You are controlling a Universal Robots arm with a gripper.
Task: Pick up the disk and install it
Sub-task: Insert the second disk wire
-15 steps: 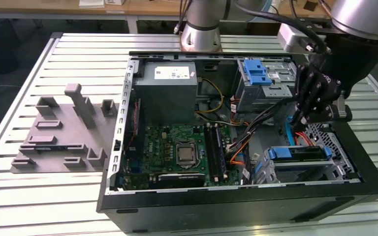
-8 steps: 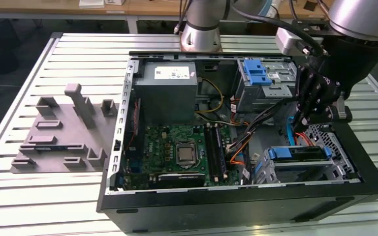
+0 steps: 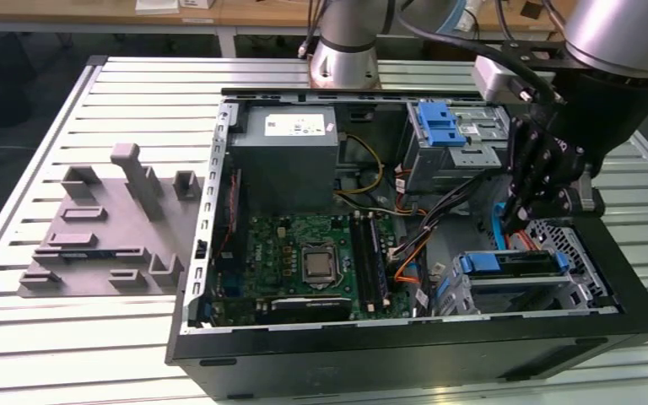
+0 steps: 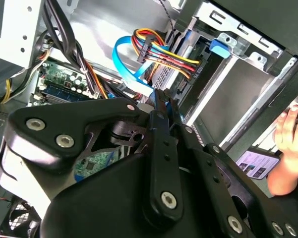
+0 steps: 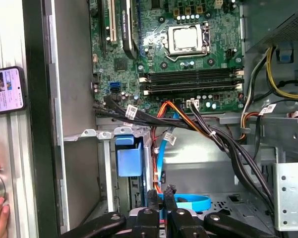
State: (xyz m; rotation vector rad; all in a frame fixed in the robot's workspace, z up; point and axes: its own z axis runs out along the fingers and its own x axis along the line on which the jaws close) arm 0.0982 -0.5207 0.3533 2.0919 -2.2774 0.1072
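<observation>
While the tool (image 3: 523, 221) hangs inside the computer case (image 3: 301, 359) with its fingers nearly closed, gripping the blue flat cable, the disk (image 3: 512, 263) lies just below it, near the case's front corner.

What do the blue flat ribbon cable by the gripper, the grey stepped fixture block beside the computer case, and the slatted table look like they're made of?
The blue flat ribbon cable looks like flexible glossy plastic; it curves in a loop. The grey stepped fixture block appears matte and uniform in colour, likely moulded or printed plastic, though painted metal can't be ruled out. The slatted table seems to be brushed aluminium, given its pale metallic sheen and long ridged slats.
</observation>
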